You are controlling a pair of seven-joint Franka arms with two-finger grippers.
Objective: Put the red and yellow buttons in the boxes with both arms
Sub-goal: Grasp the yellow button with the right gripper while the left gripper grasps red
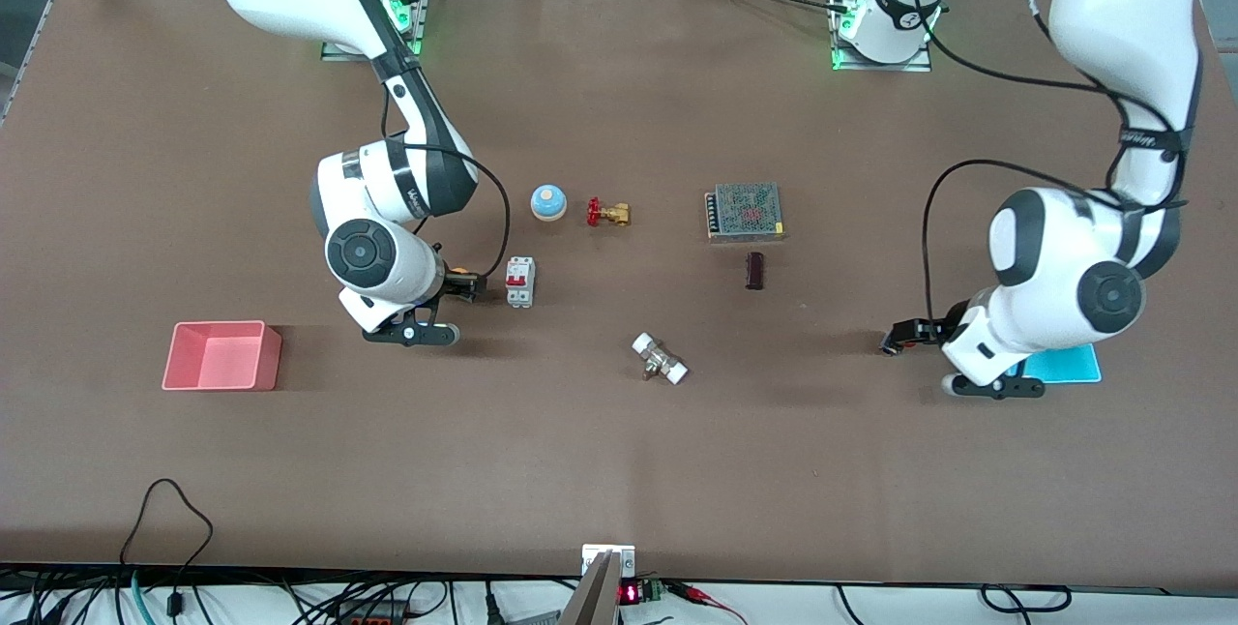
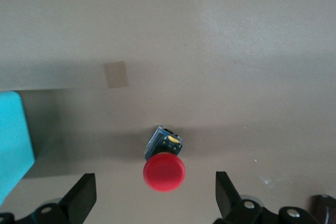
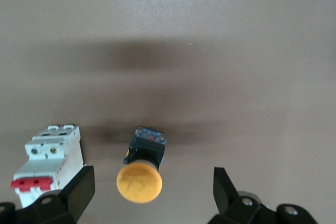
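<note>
Left wrist view is showing the left gripper (image 2: 155, 195) with its fingers spread wide and the red button (image 2: 164, 166) standing upright on the table between them, untouched, red cap toward the camera and black body pointing away; an edge of the cyan box (image 2: 14, 140) is showing just beside it. The right wrist view is telling the same story for the right gripper (image 3: 152, 195): fingers apart, the yellow button (image 3: 140, 174) standing between them on the table, with a breaker (image 3: 47, 163) close beside one finger. In the front view the left gripper (image 1: 899, 337) is sitting low over the table beside the cyan box (image 1: 1069, 366), which the arm is partly hiding, and the right gripper (image 1: 466, 284) is low next to the breaker (image 1: 520, 282), with the pink box (image 1: 222, 356) well apart toward the right arm's end of the table. Both arms appear to be lining up for the pick, and neither button is held yet. The next move calls for each gripper to settle around its button and close on the black body or cap; the right one needs to be careful not to catch the breaker.
</note>
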